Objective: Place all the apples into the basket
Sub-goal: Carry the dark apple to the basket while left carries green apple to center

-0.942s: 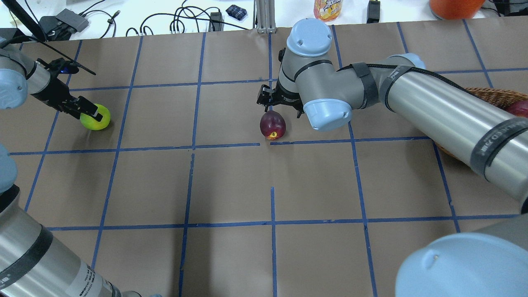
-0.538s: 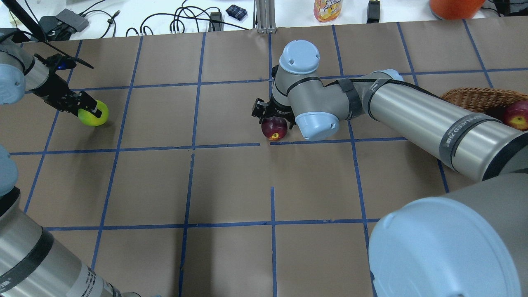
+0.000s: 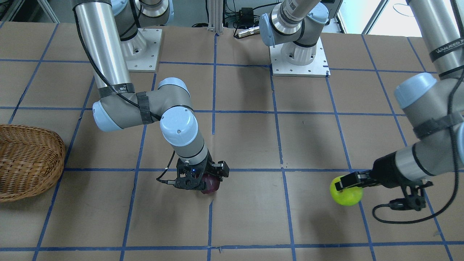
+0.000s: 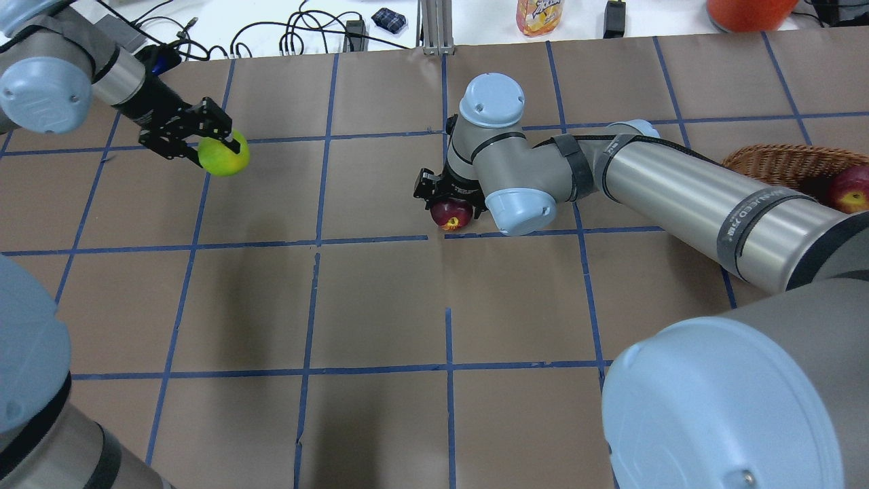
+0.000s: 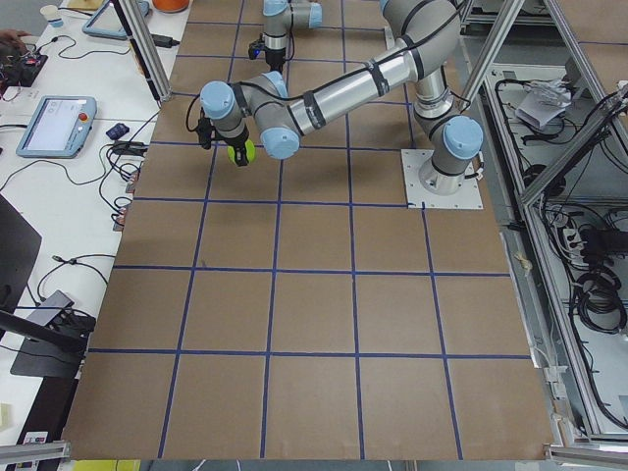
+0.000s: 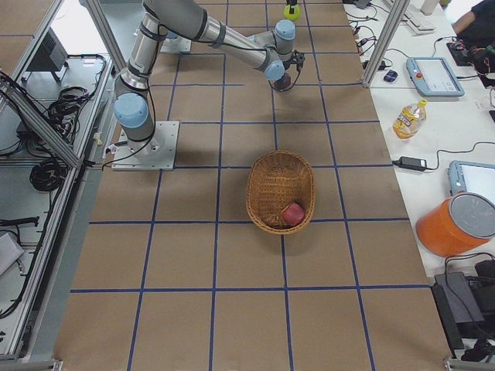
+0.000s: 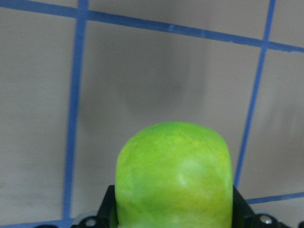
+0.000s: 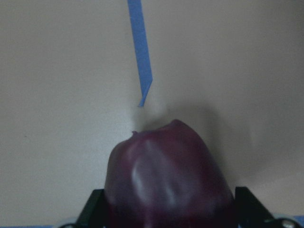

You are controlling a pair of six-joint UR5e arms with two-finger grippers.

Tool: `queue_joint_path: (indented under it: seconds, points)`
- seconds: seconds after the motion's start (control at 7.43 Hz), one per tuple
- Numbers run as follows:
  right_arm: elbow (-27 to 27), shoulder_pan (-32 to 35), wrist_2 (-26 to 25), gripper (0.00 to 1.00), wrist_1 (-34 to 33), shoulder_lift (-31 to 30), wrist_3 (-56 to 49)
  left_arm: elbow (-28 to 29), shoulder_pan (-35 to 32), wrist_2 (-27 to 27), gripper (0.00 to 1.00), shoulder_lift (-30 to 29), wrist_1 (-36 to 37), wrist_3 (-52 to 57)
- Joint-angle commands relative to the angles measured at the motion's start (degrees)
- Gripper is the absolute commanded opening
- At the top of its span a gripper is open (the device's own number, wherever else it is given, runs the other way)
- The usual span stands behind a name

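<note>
Though the open right gripper (image 4: 450,205) half hides it, the maroon apple (image 4: 452,215) touches the brown worktop (image 4: 380,305). The left gripper (image 4: 218,148) clamps the green apple (image 4: 226,159).

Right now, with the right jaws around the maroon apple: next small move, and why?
Probably closing the right jaws. The right jaws look still open around the maroon apple, which rests on the table; the basket, already holding the red apple, sits off to one side, so grip the apple before carrying across.
</note>
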Motion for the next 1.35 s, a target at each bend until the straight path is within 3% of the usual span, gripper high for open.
queue_joint_path:
  seconds: [0.0, 0.13, 0.4, 0.67, 1.08, 1.21]
  points:
    - [-0.3, -0.1, 0.0, 0.45, 0.1, -0.8, -1.6, -1.2, -14.0, 0.5, 0.25, 1.1, 4.0, -18.3]
    - [-0.7, -0.3, -0.1, 0.39, 0.4, -1.5, -1.8, -2.3, -18.8, 0.6, 0.25, 0.5, 7.3, -25.5]
    - [-0.5, -5.1, -1.0, 0.39, 7.1, -7.2, -6.2, -7.4, -22.0, 1.6, 0.25, 0.3, 14.2, -27.7]
    - [0.0, -18.0, -0.4, 0.38, 16.0, -12.5, -23.3, -10.6, -21.5, 1.6, 0.25, 1.0, 17.9, -28.0]
    - [0.6, -32.7, -6.2, 0.38, 19.0, -16.5, -42.9, -10.6, -27.1, 1.9, 0.26, -1.9, 20.8, -34.7]
    - [0.6, -38.1, -6.4, 0.37, 18.9, -16.1, -48.8, -10.6, -28.8, 5.9, 0.29, -2.4, 21.8, -34.7]
